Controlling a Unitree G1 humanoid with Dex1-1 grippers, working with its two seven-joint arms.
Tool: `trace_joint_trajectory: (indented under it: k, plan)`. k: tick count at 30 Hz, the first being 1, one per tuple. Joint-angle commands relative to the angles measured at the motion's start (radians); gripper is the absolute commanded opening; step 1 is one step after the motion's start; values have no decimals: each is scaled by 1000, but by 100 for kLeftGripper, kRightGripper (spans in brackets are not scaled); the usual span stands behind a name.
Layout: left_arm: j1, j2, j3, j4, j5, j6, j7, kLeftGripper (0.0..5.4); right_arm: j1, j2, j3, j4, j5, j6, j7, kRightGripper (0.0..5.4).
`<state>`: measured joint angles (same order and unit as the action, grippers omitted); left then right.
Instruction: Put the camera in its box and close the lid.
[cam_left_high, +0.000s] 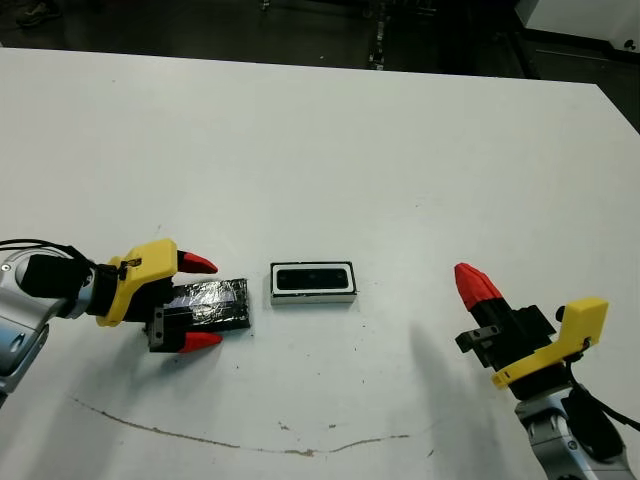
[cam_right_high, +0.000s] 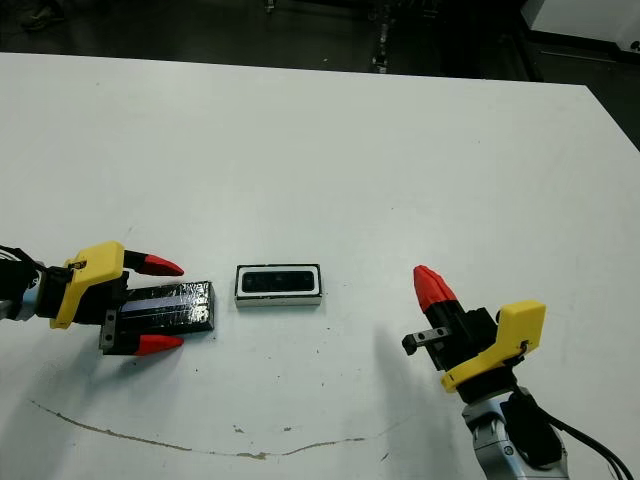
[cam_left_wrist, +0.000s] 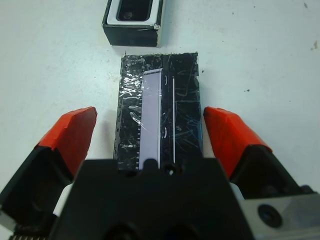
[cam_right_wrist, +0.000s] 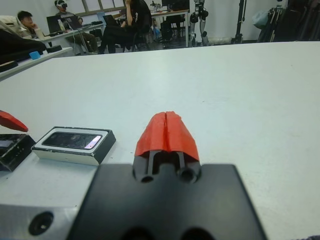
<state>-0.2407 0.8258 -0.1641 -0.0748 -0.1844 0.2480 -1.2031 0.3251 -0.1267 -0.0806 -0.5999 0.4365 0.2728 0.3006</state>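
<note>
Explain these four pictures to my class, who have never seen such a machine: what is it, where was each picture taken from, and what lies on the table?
It is a two-armed robot at a white table. Two pictures come from cameras in its head, looking down; the other two from cameras on its wrists. The left gripper is open, its red fingers either side of a crinkly black lid lying flat. Beside the lid stands the box with the dark camera inside. The right gripper is shut and empty, off to the side.

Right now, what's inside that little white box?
The camera lies inside the box, its dark glossy face up and filling the opening. The box floor beneath it is hidden. The lid rests apart beside it.
</note>
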Motion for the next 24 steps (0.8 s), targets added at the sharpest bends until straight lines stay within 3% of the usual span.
trace_joint_trajectory:
  k: [1, 12, 24]
  plan:
    - [6, 35, -20, 32, 60, -33, 4, 540, 12, -14, -1, 2, 3, 2, -1, 1]
    - [31, 64, -8, 56, 56, -44, 4, 540, 10, -21, 2, 2, 16, 14, 3, 1]
    - [20, 63, -18, 73, 24, -53, -45, 388, 10, -33, 3, -2, 33, 25, -2, 0]
